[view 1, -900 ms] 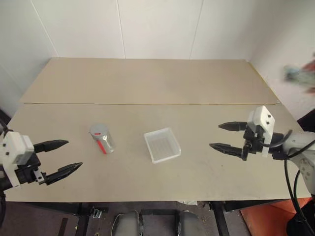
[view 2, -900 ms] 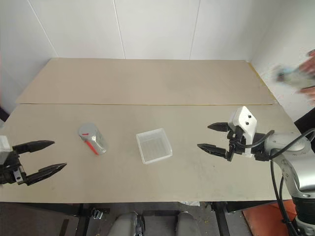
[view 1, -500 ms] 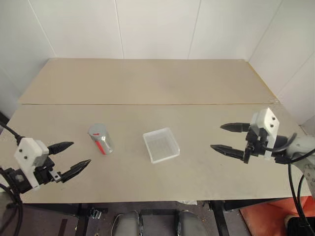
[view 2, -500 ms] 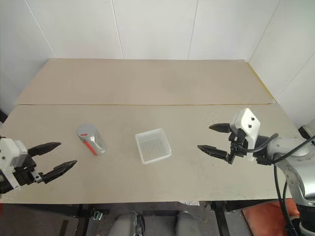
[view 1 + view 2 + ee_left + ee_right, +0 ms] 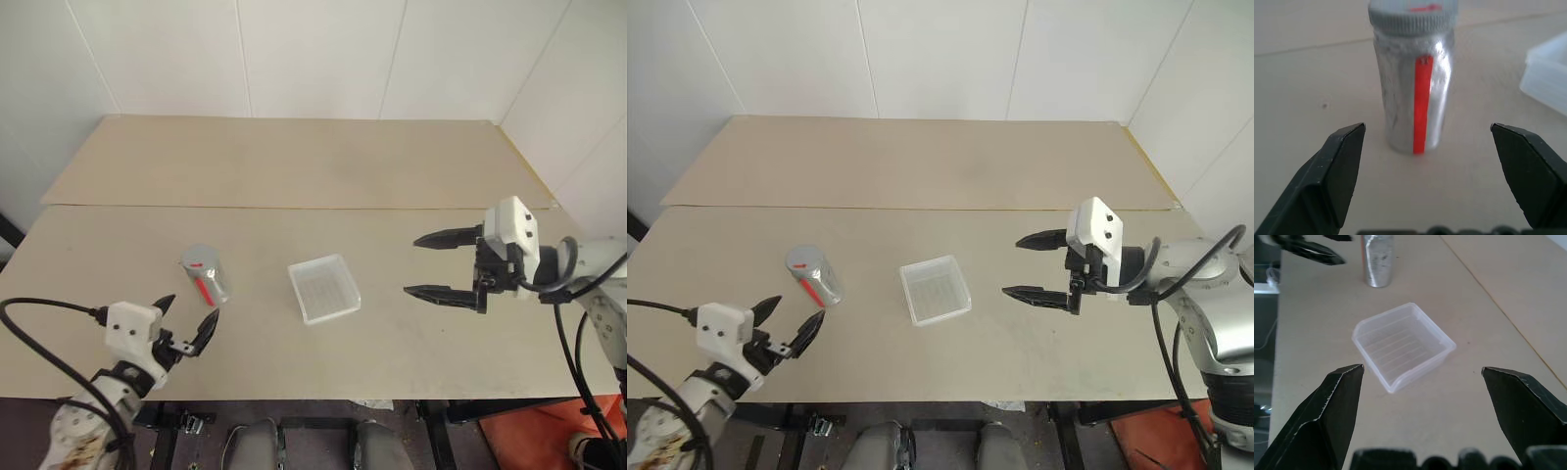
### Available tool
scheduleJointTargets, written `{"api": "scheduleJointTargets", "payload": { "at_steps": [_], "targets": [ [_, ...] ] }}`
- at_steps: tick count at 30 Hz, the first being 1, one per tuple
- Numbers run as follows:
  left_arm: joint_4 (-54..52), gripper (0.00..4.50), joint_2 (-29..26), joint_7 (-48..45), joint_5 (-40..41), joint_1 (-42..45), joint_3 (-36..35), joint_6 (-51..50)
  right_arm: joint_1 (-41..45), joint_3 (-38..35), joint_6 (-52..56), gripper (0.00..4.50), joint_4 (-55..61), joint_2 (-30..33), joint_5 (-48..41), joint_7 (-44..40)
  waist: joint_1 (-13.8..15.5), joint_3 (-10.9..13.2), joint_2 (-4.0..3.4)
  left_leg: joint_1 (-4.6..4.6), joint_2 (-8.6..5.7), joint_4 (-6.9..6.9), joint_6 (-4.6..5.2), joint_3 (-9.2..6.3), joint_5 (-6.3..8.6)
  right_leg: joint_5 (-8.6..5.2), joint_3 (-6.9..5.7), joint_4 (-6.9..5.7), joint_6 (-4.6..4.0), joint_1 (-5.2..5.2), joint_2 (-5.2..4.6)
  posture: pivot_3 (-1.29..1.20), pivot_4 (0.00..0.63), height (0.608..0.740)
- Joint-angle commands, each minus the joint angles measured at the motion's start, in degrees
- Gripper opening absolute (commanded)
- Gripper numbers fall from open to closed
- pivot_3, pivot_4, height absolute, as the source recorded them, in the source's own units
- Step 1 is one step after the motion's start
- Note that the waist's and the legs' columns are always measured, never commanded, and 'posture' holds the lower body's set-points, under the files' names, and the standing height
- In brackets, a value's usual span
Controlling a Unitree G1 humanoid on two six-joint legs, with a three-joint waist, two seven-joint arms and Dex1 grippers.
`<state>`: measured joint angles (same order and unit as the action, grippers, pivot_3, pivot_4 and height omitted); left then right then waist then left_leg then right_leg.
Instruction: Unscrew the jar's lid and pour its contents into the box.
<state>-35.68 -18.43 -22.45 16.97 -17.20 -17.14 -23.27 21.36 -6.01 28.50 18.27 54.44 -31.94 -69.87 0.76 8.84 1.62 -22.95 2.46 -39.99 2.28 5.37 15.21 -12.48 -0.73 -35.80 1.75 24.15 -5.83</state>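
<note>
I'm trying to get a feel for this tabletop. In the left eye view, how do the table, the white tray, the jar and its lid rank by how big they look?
Largest to smallest:
1. table
2. box
3. jar
4. lid, as wide as the jar but only its flat top.

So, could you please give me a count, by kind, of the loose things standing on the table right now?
Jars: 1, the jar, upright, with the lid screwed on.
Trays: 1, the box, open and with nothing in it.
Total: 2 things on the table.
</note>
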Motion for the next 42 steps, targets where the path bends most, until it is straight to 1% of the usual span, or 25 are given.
{"api": "scheduleJointTargets", "payload": {
  "at_steps": [1,3,9,13,18,25,38,42],
  "targets": [
    [2.5,4.46,0.6,2.4,-2.6,2.6,1.2,3.6,0.4,0.2,-2.5,4.5,0.1,1.5,-1.6,-5.7,-0.1,0.0,0.0,0.0,-0.01,0.01,0.0,0.0,0.0,0.0,0.01,-0.01,0.0,0.03,0.0,0.0,0.15,0.74],
    [5.1,4.46,0.9,3.6,-3.6,4.7,1.5,4.9,0.9,0.7,-2.6,4.5,0.1,1.4,-1.8,-7.1,-0.1,0.0,0.0,0.0,0.0,0.01,0.0,0.0,0.0,0.0,0.0,0.0,0.0,0.03,0.06,0.0,0.15,0.74],
    [11.1,4.46,0.3,4.1,-4.3,9.0,1.4,8.2,2.6,1.1,-2.2,4.5,0.0,0.3,-1.4,-6.7,-0.1,0.0,0.0,0.01,0.09,0.01,0.0,0.02,0.0,0.03,0.01,-0.01,-0.05,0.05,0.09,0.0,0.15,0.74],
    [16.3,4.46,0.1,3.6,-4.7,13.7,2.4,11.6,1.9,0.5,-2.3,4.5,0.3,0.5,-1.3,-6.1,0.1,0.0,0.0,-0.01,0.07,0.0,-0.01,0.02,0.0,0.04,-0.01,-0.01,-0.04,0.04,0.08,0.0,0.15,0.74],
    [19.7,4.46,-0.4,3.3,-6.1,16.7,3.9,13.8,0.9,-0.5,-2.2,4.5,1.1,0.8,-1.9,-5.8,-0.1,0.0,0.0,-0.02,0.08,0.01,-0.01,0.03,0.0,0.04,0.0,0.01,-0.03,0.05,0.07,0.0,0.15,0.74],
    [20.0,4.46,-0.1,3.6,-6.7,16.8,5.5,14.3,-0.1,-1.4,-1.8,4.5,2.3,0.6,-2.5,-4.7,-0.1,0.0,0.0,0.0,0.14,0.01,-0.01,0.03,0.0,0.06,-0.01,-0.01,-0.03,0.05,0.08,0.0,0.15,0.74],
    [17.3,4.46,2.0,6.3,-7.2,16.7,8.2,11.9,0.1,-1.5,-2.3,4.5,2.4,0.2,-2.3,-4.0,-0.1,0.0,0.0,-0.02,0.13,0.01,-0.01,0.02,0.0,0.06,0.0,0.0,-0.02,0.05,0.07,0.0,0.15,0.74],
    [15.7,4.46,3.5,9.2,-8.7,15.9,8.6,10.7,0.4,-1.3,-2.4,4.5,2.5,0.1,-2.5,-3.9,-0.1,0.0,0.0,-0.01,0.13,0.0,-0.01,0.03,0.0,0.06,0.01,0.0,-0.02,0.04,0.07,0.0,0.15,0.74]
  ]
}}
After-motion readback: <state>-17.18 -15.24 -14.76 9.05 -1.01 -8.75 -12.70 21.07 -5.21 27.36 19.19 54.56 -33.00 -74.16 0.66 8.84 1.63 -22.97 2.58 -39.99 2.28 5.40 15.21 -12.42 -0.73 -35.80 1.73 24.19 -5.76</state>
